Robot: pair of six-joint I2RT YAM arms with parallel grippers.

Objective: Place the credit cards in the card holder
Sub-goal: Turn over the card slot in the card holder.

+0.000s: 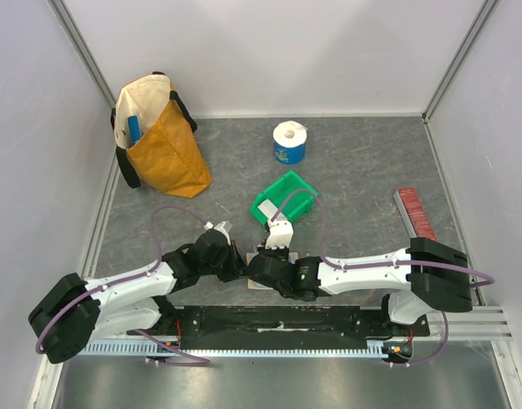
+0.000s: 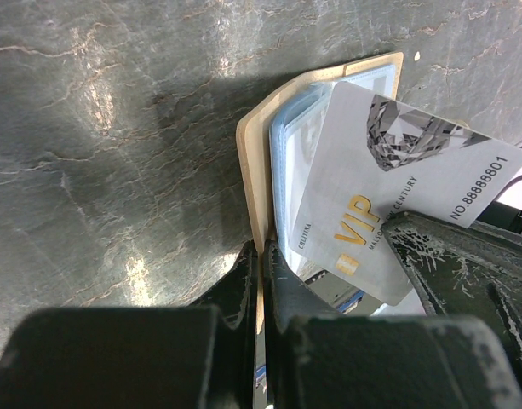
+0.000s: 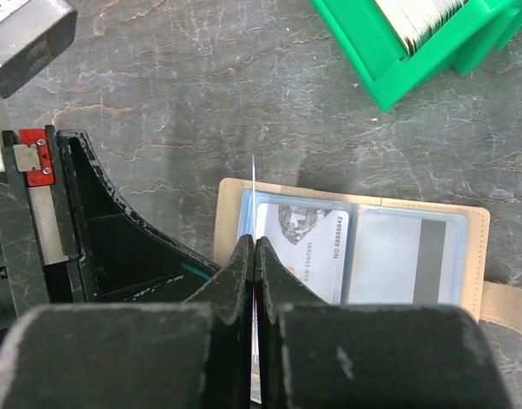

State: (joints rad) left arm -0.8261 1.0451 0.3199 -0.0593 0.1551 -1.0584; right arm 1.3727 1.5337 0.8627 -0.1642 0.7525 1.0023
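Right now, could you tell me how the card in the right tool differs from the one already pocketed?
The held card tilts up, pinched by the right tool; the pocketed card lies flat under the card holder's clear plastic. The held card's number ends 801, the pocketed card's seemingly 842. Both are pale with a diamond print.

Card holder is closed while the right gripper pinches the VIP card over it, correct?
No, the card holder is open, not closed: the right wrist view shows its clear pockets spread out, a stored card in one. The rest stands: the right gripper pinches the VIP card over it.
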